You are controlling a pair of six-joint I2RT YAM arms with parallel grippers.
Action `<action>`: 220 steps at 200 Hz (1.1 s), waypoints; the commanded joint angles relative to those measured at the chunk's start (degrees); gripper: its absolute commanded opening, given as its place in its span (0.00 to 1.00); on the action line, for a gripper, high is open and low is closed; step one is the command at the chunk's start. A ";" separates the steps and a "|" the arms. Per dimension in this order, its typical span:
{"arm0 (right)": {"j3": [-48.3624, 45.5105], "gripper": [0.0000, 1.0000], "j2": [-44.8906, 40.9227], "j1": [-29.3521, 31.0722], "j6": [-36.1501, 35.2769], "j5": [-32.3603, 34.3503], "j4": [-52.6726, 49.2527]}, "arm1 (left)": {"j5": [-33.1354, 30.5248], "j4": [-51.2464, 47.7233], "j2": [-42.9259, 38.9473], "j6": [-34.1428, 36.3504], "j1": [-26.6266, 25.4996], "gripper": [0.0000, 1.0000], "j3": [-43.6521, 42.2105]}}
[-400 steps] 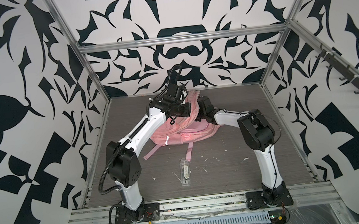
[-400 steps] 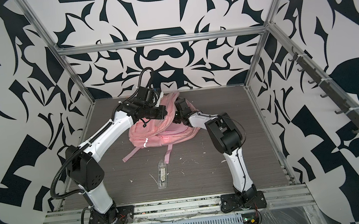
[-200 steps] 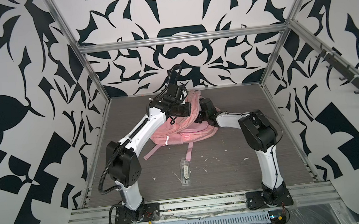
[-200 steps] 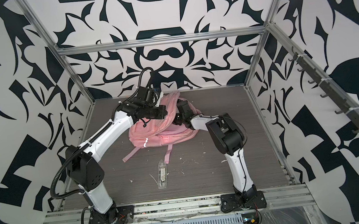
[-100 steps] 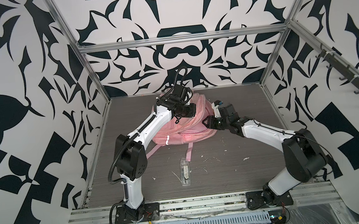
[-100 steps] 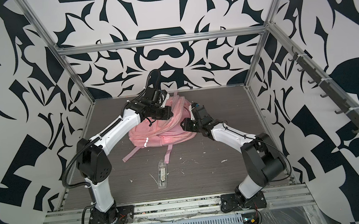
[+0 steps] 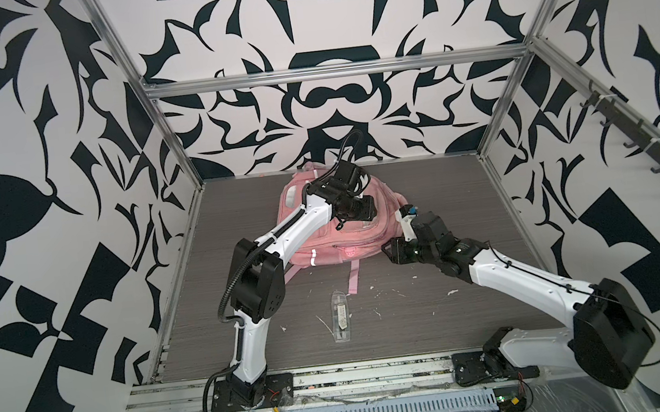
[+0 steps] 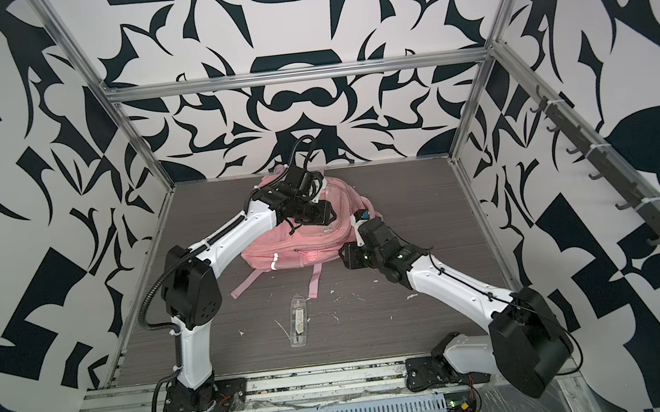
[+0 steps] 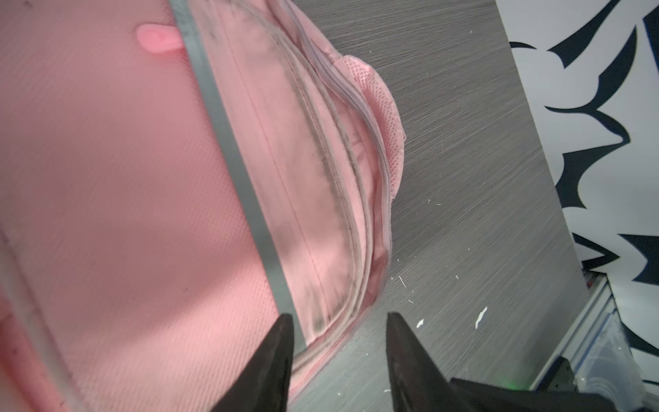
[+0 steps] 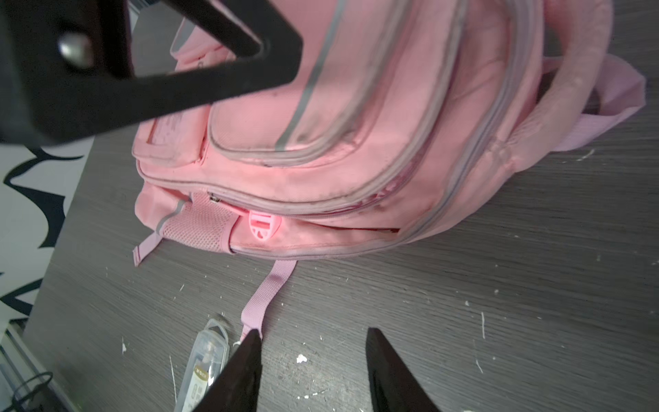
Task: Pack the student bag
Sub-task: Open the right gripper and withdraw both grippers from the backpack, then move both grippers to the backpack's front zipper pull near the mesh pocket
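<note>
student bag [image 7: 345, 244] filling back-centre table [image 7: 436, 321], clear case [image 7: 340, 316] lying in front, bare sides passable

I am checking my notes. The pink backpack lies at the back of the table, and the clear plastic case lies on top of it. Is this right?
One part is wrong. The clear plastic case is not on top of the pink backpack; it lies on the table, in front of the backpack. Both top views show this. The rest is right.
</note>
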 commanded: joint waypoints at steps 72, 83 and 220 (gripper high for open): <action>11.61 0.39 14.12 9.74 -7.75 6.02 3.43 | 4.59 11.04 -24.84 -12.15 8.23 0.52 -32.31; 13.05 0.37 15.61 10.55 -8.34 6.10 3.48 | 6.40 14.41 -27.61 -15.98 9.95 0.52 -37.44; 23.79 0.38 28.47 12.74 -10.86 7.92 3.33 | 14.84 41.44 -27.44 -39.78 19.20 0.51 -57.96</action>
